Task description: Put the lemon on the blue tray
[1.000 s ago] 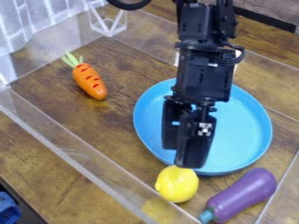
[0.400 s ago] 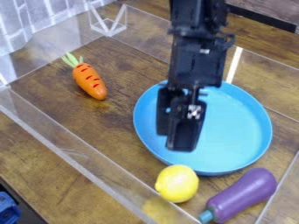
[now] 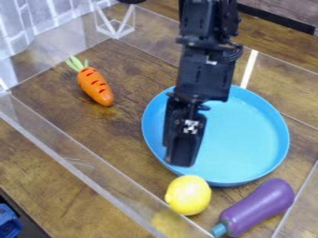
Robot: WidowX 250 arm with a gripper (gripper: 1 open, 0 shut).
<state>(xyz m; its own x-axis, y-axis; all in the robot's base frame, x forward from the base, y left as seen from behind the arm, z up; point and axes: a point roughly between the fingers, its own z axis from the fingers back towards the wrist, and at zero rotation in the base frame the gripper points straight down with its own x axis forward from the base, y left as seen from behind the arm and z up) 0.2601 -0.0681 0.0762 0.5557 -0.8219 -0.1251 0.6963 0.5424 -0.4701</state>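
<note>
Claw: my gripper (image 3: 181, 160) hangs jaws wide, empty, tips over the tray's near-left rim.
Lemon: the lemon (image 3: 188, 194) sits on the wood, off the tray (image 3: 255, 139), just beyond its near edge.
Bearing: from my claw the lemon lies at 6 o'clock, near but apart; I judge a short drop toward me reaches it.
Axis: round, none to align.
Arm: one only.
Count: one lemon, one tray, one carrot (image 3: 95, 85), one eggplant (image 3: 258, 206).
</note>
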